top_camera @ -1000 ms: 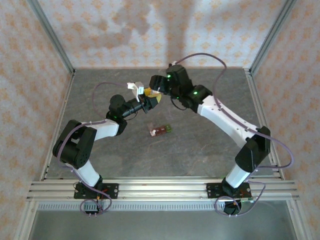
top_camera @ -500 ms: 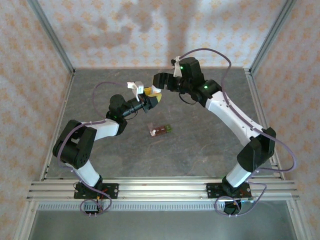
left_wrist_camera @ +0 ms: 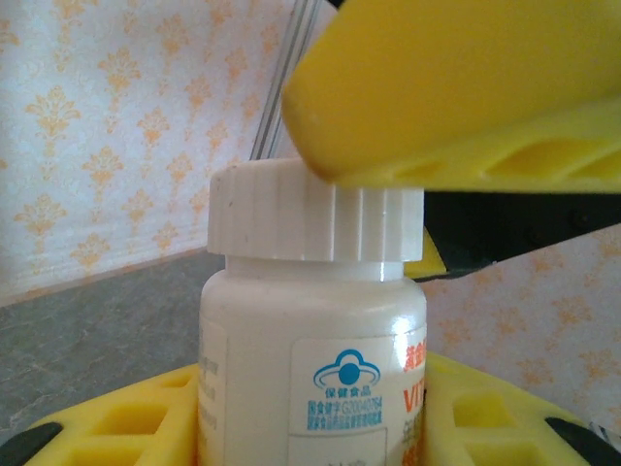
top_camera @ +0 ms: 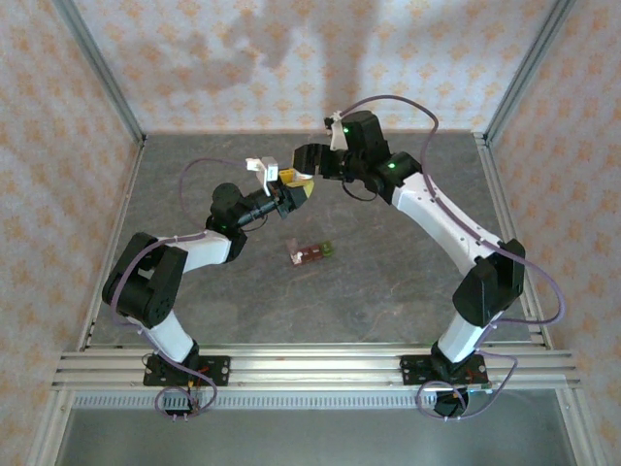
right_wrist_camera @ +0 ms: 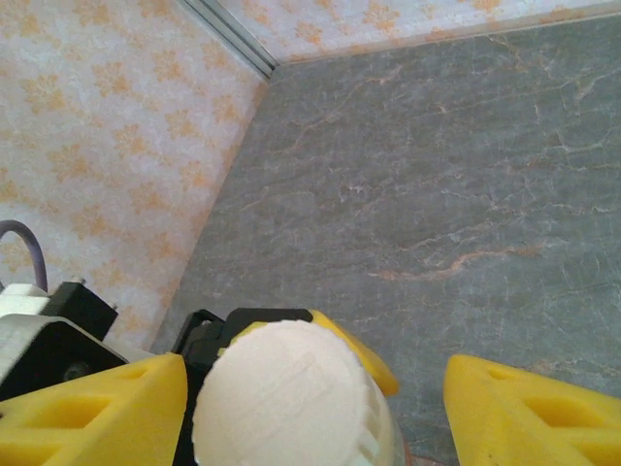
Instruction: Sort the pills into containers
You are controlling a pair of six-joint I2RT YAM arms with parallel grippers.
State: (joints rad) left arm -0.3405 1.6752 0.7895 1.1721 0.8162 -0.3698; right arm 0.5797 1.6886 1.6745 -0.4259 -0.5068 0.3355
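Observation:
A white pill bottle (left_wrist_camera: 310,359) with a ribbed white cap (left_wrist_camera: 315,218) stands upright in my left gripper (left_wrist_camera: 310,427), which is shut on its body, held above the table (top_camera: 388,272). My right gripper (right_wrist_camera: 315,408) sits over the cap (right_wrist_camera: 286,393) with a yellow finger on each side. Its left finger (right_wrist_camera: 97,413) is close against the cap and the right finger (right_wrist_camera: 529,413) stands apart, so it is open. In the top view both grippers (top_camera: 289,192) (top_camera: 303,165) meet at the back middle. The containers (top_camera: 312,252), a reddish-brown strip with a green end, lie on the table in front. The pills are hidden.
Patterned walls and metal frame posts (top_camera: 107,87) enclose the grey table on three sides. Purple cables (top_camera: 194,175) loop from both arms. Free floor lies to the right and in front of the strip.
The right gripper has hardly shifted over the bottle, and its jaws have narrowed around the cap. The left arm and the strip have not moved.

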